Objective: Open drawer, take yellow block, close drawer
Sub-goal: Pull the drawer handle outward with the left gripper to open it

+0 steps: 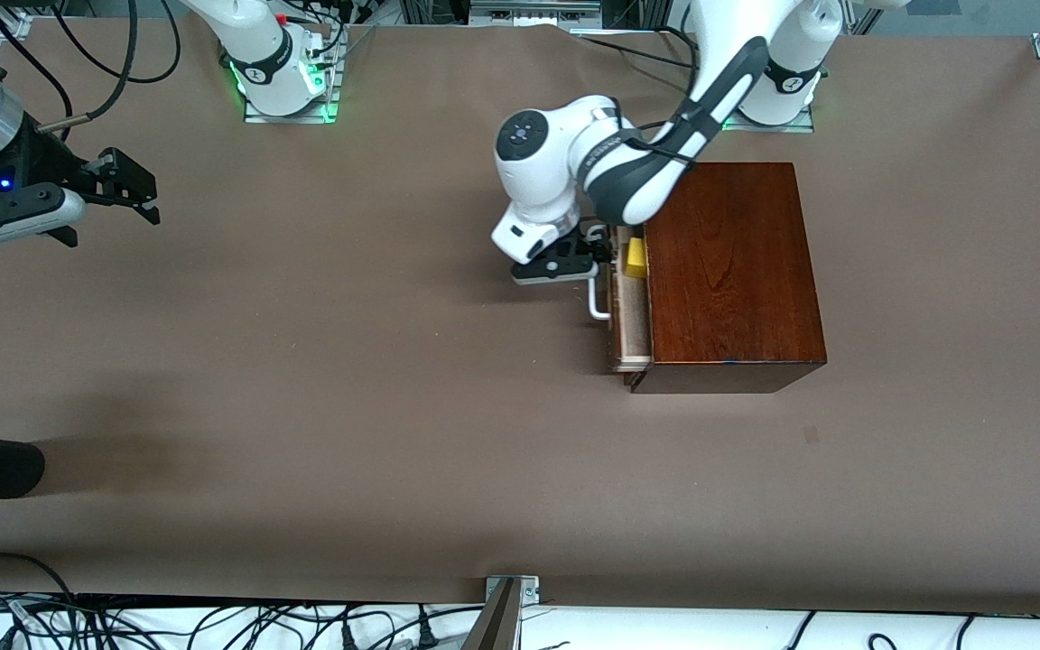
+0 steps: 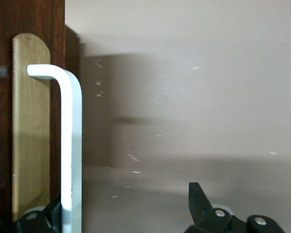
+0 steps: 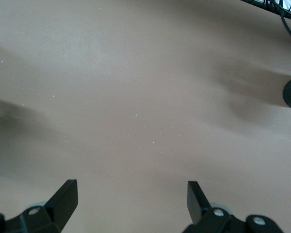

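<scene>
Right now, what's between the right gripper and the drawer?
Only bare table and the left gripper at the drawer handle, per the front view.

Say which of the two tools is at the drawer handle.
The left tool: its open fingers straddle the white handle of the slightly open drawer. The right tool waits open over bare table.

Brown table covering (image 1: 303, 379), black cables (image 1: 213, 623) along white edge, soft shadows
</scene>
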Motion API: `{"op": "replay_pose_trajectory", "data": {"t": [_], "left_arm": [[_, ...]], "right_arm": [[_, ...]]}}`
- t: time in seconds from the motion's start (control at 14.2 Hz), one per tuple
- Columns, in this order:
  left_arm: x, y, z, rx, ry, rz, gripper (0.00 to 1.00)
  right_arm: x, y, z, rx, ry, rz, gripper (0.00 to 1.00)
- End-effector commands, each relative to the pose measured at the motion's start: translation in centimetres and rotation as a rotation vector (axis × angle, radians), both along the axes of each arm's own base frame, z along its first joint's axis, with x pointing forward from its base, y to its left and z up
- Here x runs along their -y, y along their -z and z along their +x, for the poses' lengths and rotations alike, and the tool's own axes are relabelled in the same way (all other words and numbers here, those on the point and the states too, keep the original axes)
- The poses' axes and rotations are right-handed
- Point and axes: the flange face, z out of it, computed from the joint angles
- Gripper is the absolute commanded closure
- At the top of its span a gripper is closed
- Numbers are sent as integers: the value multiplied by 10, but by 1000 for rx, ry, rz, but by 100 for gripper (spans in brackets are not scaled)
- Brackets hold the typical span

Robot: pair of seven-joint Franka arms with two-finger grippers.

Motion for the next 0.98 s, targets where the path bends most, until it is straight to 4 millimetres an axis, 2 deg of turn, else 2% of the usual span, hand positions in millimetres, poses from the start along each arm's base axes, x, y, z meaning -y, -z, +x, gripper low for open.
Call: {"op": "replay_pose_trajectory", "data": {"t": [0.0, 0.21, 0.56, 0.77, 0.91], "left_arm": [[49, 15, 4, 14, -5, -105, 0], [68, 16, -5, 16, 14, -121, 0], [67, 7, -2, 33, 24, -114, 0], [56, 6, -4, 7, 25, -21, 0], [56, 0, -7, 4, 29, 22, 0]], "right_arm": [[0, -4, -1, -1, 2, 17, 0], [5, -4, 0, -1, 5, 17, 0], [5, -4, 0, -1, 3, 17, 0], [5, -4, 0, 1, 3, 17, 0], [6, -4, 0, 2, 3, 17, 0]]}}
